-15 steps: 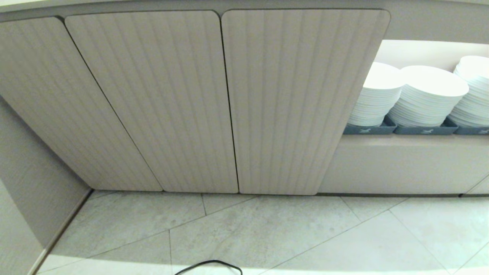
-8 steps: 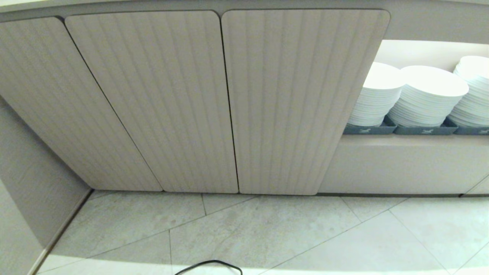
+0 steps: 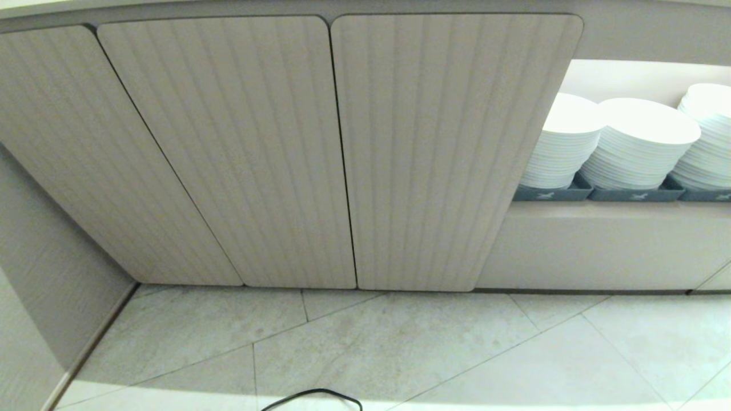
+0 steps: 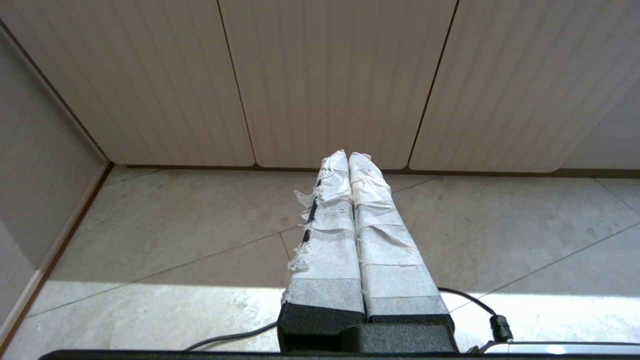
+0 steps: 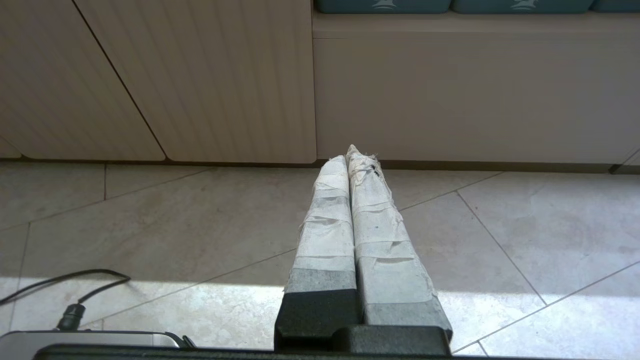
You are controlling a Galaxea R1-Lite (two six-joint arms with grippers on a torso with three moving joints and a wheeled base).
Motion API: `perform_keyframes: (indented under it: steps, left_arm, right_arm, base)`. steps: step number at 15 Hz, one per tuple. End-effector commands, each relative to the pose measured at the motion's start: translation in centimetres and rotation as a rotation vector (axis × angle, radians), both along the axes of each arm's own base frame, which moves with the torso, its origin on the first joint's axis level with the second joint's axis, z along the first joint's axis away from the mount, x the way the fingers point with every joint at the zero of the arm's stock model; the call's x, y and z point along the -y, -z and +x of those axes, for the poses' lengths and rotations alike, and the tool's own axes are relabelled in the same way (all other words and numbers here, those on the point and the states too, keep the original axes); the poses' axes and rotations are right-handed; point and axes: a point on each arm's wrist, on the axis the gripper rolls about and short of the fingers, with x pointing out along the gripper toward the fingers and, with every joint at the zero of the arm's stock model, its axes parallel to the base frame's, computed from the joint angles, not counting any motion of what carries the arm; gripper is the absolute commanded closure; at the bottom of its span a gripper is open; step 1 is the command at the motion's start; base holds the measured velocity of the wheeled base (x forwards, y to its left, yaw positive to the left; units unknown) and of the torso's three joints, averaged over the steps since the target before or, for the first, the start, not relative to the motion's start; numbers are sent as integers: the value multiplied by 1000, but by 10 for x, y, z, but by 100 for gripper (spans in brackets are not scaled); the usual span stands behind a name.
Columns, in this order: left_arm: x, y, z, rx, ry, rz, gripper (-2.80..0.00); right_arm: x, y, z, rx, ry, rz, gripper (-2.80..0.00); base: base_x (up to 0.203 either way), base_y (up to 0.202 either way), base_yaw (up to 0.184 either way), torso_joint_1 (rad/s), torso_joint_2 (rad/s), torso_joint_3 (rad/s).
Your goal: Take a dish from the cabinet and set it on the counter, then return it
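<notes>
The cabinet [image 3: 342,154] stands straight ahead of the robot with its fluted doors all shut, but dishes are in plain view on the open shelf to the right of them. Neither arm shows from the head.

The left gripper [image 4: 348,156] hangs low over the tiled floor [image 3: 400,348], its tape-wrapped fingers [image 4: 327,235] pressed flat together with nothing between them. Its tips point at the foot of the cabinet [image 4: 330,80], near the middle of one door, and stop short of the wood.

The right gripper [image 5: 347,152] sits the same way, fingers [image 5: 380,240] closed on each other and empty. Ahead of it lies the edge of the last door [image 5: 215,75] and the plain panel [image 5: 470,95] beside that door. Above the panel, well clear of this gripper, an open shelf holds stacks of wide white plates [image 3: 639,142] in dark trays [image 3: 634,195].

A black cable [image 3: 314,397] loops on the floor beneath the grippers.
</notes>
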Motion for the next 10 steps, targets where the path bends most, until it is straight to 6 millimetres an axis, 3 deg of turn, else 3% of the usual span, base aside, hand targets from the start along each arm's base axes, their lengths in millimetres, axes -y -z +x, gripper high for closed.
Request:
perform_keyframes:
  steps: [1, 10]
  left_arm:
    - [0, 0, 0, 0, 0, 0, 0]
    - [0, 0, 0, 1, -2, 0, 0]
  right_arm:
    - [0, 0, 0, 0, 1, 13, 0]
    - [1, 0, 0, 1, 25, 22, 0]
  base:
    - [0, 0, 0, 0, 0, 0]
    - [0, 0, 0, 0, 0, 0]
